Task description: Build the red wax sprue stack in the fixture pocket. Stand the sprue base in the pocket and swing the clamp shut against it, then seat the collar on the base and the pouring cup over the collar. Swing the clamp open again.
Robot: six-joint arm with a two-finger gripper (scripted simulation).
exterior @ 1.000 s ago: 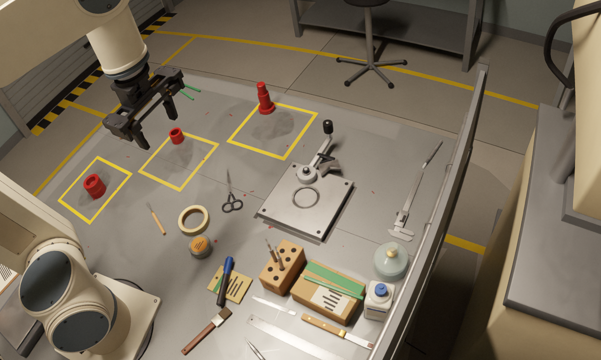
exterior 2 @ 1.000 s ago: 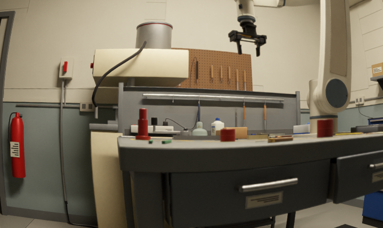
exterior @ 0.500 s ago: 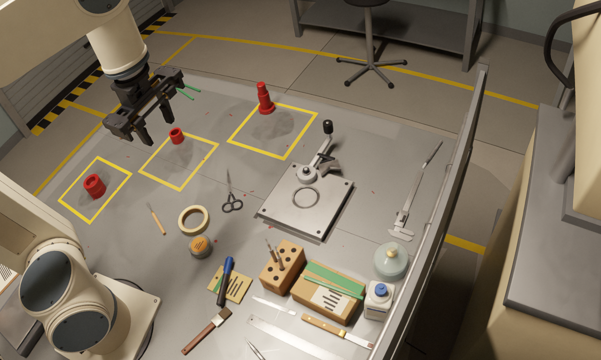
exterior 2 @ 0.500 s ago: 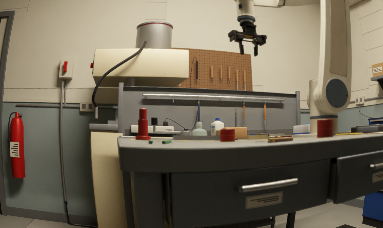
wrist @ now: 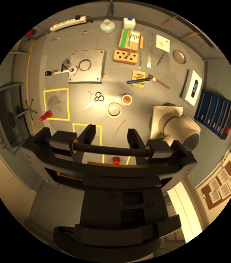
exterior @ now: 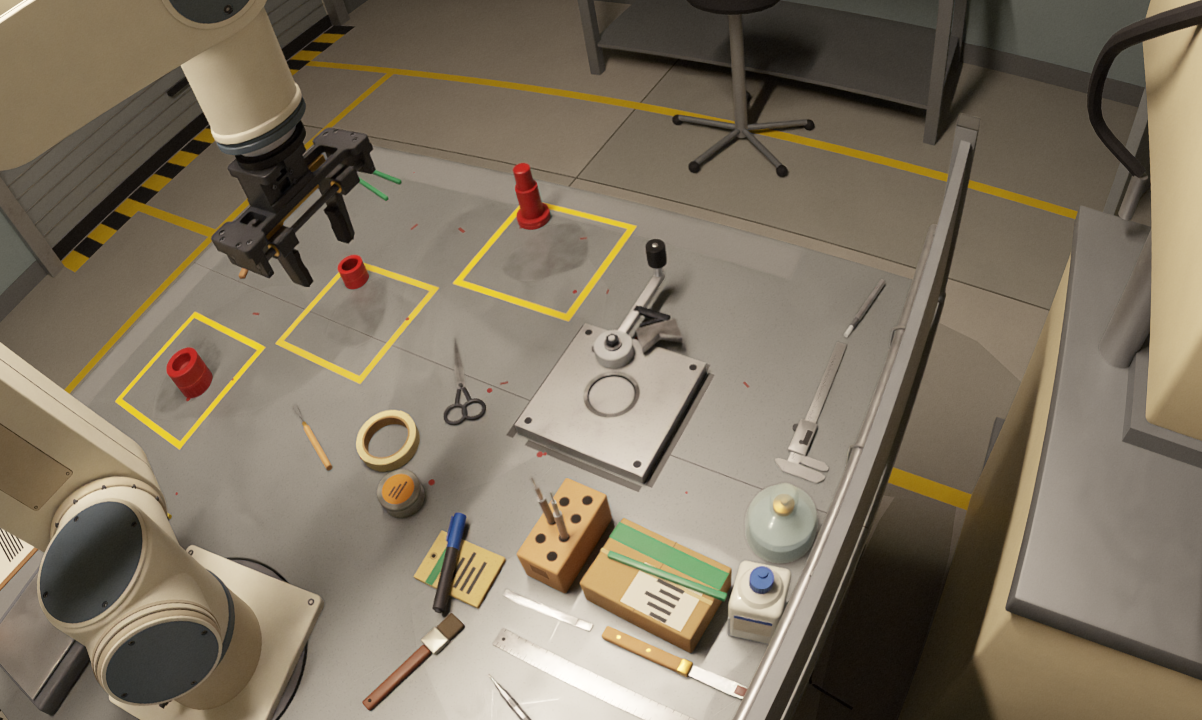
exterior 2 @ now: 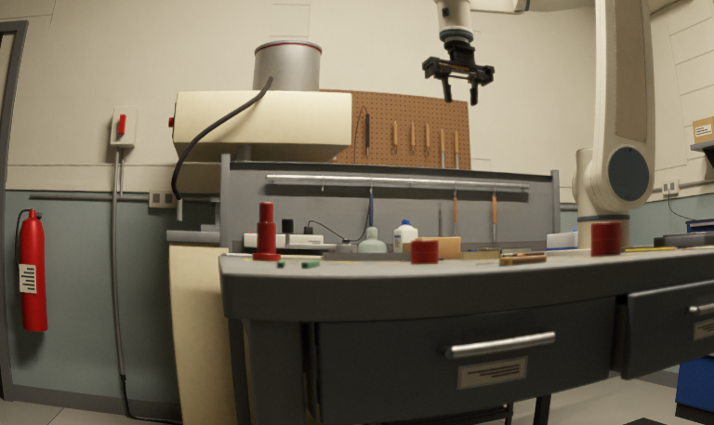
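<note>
The pouring cup [wrist: 116, 160] is half hidden behind the gripper body in the wrist camera; it stands in the left yellow square [exterior: 190, 372]. The small red collar [exterior: 352, 271] stands at the far corner of the middle square. The stepped red sprue base [exterior: 529, 198] stands upright on the far edge of the right square. The gripper [exterior: 315, 252] hangs high above the bench, open and empty, over the far left part of the table near the collar. The fixture plate [exterior: 614, 398] has an empty round pocket, and its clamp lever [exterior: 644, 291] is swung away from the pocket.
A cardboard box [exterior: 655, 584] and a wooden block [exterior: 563, 535] with holes sit near the front edge. Scissors [exterior: 462, 390], a tape roll [exterior: 387, 440], a small tin [exterior: 400, 492] and a caliper [exterior: 816, 407] lie around the fixture. The arm's base [exterior: 140, 609] stands front left.
</note>
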